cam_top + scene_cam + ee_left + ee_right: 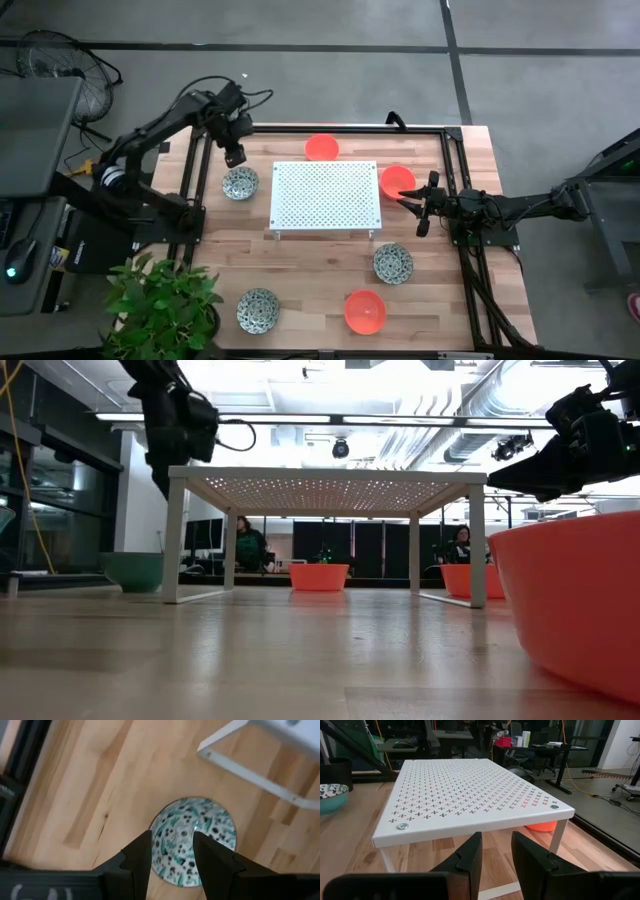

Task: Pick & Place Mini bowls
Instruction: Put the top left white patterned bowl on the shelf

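Note:
Three orange-red mini bowls (321,147) (397,181) (365,311) and three speckled mini bowls (240,183) (393,263) (258,310) stand on their bases on the wooden table, around the white perforated platform (325,195). My left gripper (234,155) hangs open above the far-left speckled bowl (192,840), its fingers on either side of the bowl's near rim in the left wrist view, apart from it. My right gripper (415,208) is open and empty at the platform's right side, next to the right orange bowl, and points at the platform (470,790).
The platform stands on thin white legs (172,540) in the table's middle. A potted plant (165,305) stands at the near left corner. Black frame rails (455,160) run along the table's far and right edges. People sit in the room behind (246,545).

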Controlling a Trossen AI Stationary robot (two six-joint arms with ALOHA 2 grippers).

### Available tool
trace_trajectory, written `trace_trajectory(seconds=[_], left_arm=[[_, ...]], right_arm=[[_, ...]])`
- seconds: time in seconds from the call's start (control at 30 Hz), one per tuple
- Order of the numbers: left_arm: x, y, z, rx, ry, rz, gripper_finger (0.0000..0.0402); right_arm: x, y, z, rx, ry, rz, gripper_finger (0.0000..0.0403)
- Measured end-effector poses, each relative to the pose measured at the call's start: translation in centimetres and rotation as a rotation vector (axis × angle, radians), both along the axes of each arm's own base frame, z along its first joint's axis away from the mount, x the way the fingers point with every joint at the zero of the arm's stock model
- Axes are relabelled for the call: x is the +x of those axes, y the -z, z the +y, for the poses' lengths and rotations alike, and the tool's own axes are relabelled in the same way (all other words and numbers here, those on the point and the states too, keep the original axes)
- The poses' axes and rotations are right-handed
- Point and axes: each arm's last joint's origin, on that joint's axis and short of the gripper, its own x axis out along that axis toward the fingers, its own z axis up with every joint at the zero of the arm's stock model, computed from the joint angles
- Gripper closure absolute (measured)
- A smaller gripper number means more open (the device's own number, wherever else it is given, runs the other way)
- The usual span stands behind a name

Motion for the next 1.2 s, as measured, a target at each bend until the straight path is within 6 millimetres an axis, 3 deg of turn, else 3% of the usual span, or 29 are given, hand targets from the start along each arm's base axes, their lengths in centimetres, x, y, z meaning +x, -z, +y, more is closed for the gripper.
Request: trace_trajectory(seconds=[0.27, 0.67, 0.77, 1.0, 1.2], left_arm=[[0.5, 0.5, -0.2, 0.075, -0.123, 0.151, 0.0261], [1.9, 3.5, -2.8, 0.048, -0.31, 0.255, 0.0261], [2.5, 4.1, -3.8, 0.018, -0.249, 0.254, 0.0261], [4.4, 5.3, -7.1, -0.002, 0.087, 0.257, 0.0261], [5.5, 5.4, -9.1, 0.019, 0.219, 0.252, 0.0261]], right_arm=[[0.0, 0.0, 0.0, 0.0, 0.0, 0.0, 0.0309], [0.0, 0.0, 0.0, 0.0, 0.0, 0.0, 0.0309], [0.0, 0.0, 0.0, 0.0, 0.0, 0.0, 0.0309], [0.0, 0.0, 0.0, 0.0, 0.0, 0.0, 0.0309], [0.0, 0.0, 0.0, 0.0, 0.0, 0.0, 0.0309]])
